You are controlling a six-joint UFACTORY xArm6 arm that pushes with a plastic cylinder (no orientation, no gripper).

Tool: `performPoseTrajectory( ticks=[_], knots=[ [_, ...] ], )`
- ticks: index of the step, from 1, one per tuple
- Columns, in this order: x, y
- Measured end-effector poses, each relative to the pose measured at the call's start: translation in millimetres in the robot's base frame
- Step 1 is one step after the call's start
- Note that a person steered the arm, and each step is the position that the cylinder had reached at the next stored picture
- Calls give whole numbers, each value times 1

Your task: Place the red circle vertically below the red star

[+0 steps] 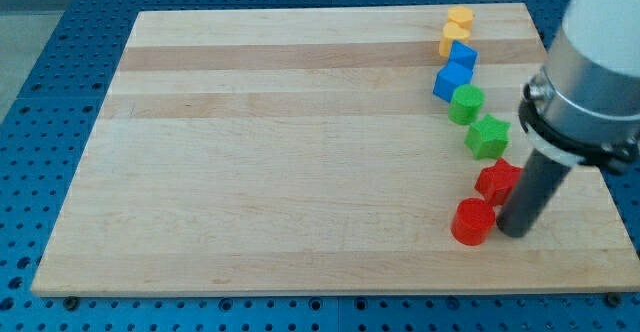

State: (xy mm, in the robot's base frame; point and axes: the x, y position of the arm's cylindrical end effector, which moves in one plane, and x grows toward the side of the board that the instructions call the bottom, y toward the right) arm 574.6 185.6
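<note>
Risk: our tip (513, 232) stands close to the red star (497, 181); we judge that a careless stroke could nudge it and drag the target along.
Cause: the red circle (472, 221) nearly touches the star.
Red circle: just at the view's left of our tip, below the star, slightly left.
Fingers: none; a bare rod, grasping nothing.
Table (280, 152): carries all.

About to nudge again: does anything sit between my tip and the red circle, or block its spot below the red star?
Nothing visible: my tip stands right beside the red circle block, on its right, and that block already sits just below-left of the red star block.
</note>
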Motion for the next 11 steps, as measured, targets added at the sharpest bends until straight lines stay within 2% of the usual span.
performPoseTrajectory(
  ticks=[1,3,4,5,7,11],
  knots=[
    [20,6],
    [20,-102],
    [20,-126],
    [-1,-127],
    [-9,-126],
    [-9,-45]
  ],
)
